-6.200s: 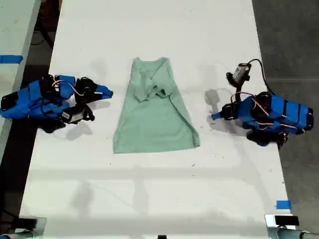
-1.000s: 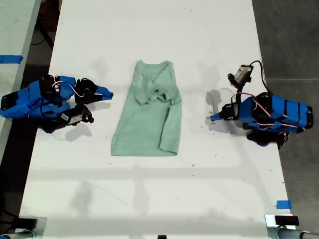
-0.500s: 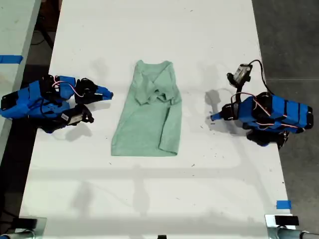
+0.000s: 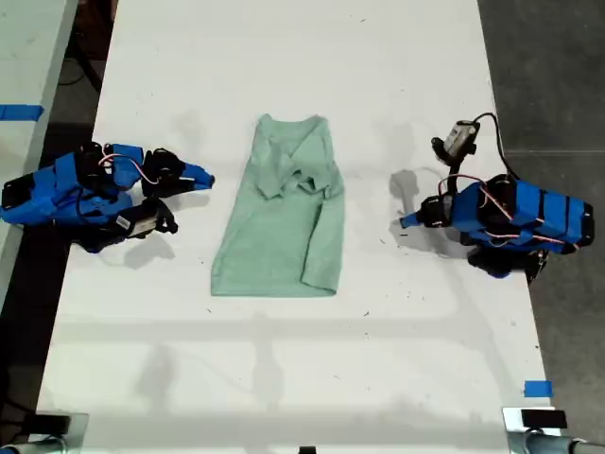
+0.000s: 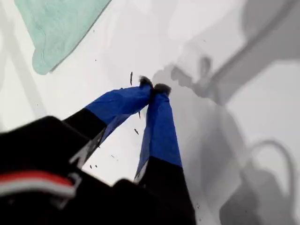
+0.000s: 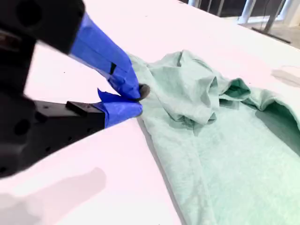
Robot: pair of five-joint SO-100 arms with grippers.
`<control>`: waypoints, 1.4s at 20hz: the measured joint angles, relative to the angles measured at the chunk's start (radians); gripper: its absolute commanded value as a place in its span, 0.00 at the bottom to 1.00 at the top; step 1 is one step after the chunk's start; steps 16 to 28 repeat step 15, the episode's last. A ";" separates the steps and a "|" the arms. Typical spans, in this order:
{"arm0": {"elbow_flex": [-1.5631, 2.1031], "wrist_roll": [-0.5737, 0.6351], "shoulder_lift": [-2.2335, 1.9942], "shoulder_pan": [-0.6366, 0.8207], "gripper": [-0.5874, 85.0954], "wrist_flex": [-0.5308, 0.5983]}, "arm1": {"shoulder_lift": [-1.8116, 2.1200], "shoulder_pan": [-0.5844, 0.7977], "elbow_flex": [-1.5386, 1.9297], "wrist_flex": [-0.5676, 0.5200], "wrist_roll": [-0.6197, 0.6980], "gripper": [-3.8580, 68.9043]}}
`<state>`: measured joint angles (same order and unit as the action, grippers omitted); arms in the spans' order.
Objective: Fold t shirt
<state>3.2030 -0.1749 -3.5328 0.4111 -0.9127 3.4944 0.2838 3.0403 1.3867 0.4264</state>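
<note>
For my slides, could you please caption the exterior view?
Partly folded mint t shirt lies on the white table between two parked blue arms, both grippers shut and clear.

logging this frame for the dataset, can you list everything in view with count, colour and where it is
t shirt: one, pale mint green, middle of the table, partly folded, its side at the exterior view's right turned over onto the body.
table: one, white, under everything.
tape: two bits, blue; one at the table's lower corner on the exterior view's right, one on a surface at that view's left edge.
my first gripper: one, blue-taped tips, closed, resting at the exterior view's right, clear of the shirt.
my second gripper: one, blue-taped tips, closed, empty, at the exterior view's left beside the shirt.
</note>
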 measured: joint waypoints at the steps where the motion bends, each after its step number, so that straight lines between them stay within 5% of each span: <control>1: 0.000 0.000 0.000 0.000 0.00 0.000 | 0.000 0.029 0.000 0.000 -0.002 0.08; 28: 0.000 0.000 0.000 0.000 0.00 0.000 | 0.000 0.026 0.000 0.000 -0.002 0.08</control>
